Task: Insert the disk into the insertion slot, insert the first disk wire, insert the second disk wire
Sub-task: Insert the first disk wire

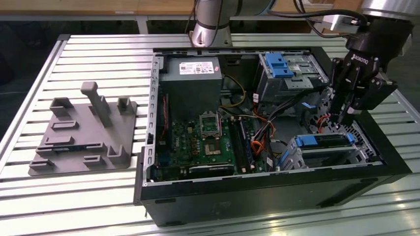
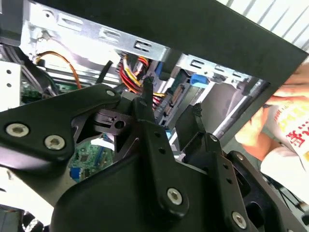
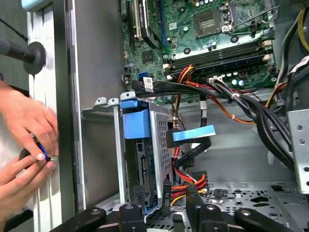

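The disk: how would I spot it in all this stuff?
Find the open computer case on the slatted table, then the corner under the gripper on the exterior view's right. There the disk sits in a low silver perforated cage. Flat with a bright blue edge, it lies lower than the taller cage with a blue latch.

The arm (image 1: 210,19) is a smooth silver-grey tube, and its wrist joint (image 1: 390,7) has a ribbed, brushed silver casing. Beside the wrist sits a small pale grey box (image 1: 338,22) fed by black cables (image 1: 295,14). The gripper (image 1: 343,117) is matt black, with small white lettering on its body. In the second wrist view its flat black link bars (image 2: 58,121) are pinned with round silver screws (image 2: 175,195). Its two fingers (image 2: 144,108) are slim and black, tapering to narrow tips.
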